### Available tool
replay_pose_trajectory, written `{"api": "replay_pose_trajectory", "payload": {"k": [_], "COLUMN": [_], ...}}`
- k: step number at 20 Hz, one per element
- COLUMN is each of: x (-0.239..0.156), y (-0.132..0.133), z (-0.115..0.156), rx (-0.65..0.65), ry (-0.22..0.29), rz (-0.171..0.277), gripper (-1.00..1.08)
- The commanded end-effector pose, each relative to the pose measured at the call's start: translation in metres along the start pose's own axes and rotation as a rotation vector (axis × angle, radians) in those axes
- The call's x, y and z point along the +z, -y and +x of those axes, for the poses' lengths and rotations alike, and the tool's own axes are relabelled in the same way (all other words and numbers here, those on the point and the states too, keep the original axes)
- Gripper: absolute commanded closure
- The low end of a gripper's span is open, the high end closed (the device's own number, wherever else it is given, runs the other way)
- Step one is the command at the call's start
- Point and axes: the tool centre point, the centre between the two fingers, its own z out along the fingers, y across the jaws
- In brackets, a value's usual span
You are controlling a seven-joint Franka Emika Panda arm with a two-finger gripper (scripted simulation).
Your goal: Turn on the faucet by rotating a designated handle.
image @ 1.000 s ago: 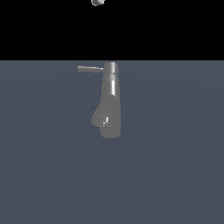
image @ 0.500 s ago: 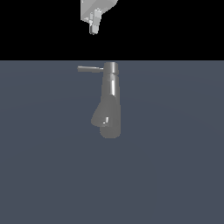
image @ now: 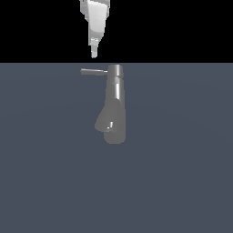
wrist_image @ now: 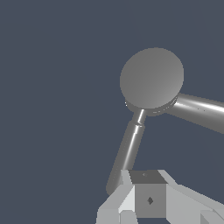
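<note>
A: Handle (image: 94, 71) position? Logged as a thin grey rod projecting from the cylindrical cap (image: 115, 70) toward the exterior view's left, level.

B: Confirmed in wrist view: handle (wrist_image: 127, 153) running from the round cap (wrist_image: 152, 78) down to the gripper housing. Faucet (image: 113, 107) body noted tapering below the cap, ending in a bulged spout on the grey surface (image: 182, 159).

A: Gripper (image: 94, 51)? Recorded above the handle, apart from it, white, pointing down. Finger spacing: could not tell.

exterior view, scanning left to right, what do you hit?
Handle → faucet. The gripper hangs above the handle, overlapping its span, so it has no clear place in the order.
</note>
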Motion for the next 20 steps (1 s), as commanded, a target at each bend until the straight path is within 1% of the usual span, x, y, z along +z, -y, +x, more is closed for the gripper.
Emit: {"api": "replay_pose_trajectory", "payload": {"k": [1,5,10,15,20], "x": [0.015,0.037,0.058,0.07,0.074], "y": [0.012,0.028,0.042,0.049,0.052], "z": [-0.002,-0.005,-0.008,-0.01,-0.01], "rx": [0.064,0.148,0.224,0.269,0.283], "ry": [-0.014,-0.035,-0.058,-0.072,-0.077], "rz": [-0.002,-0.004,-0.003,-0.001,0.0], "gripper": [1.08,1.08,1.08,1.08,1.08]}}
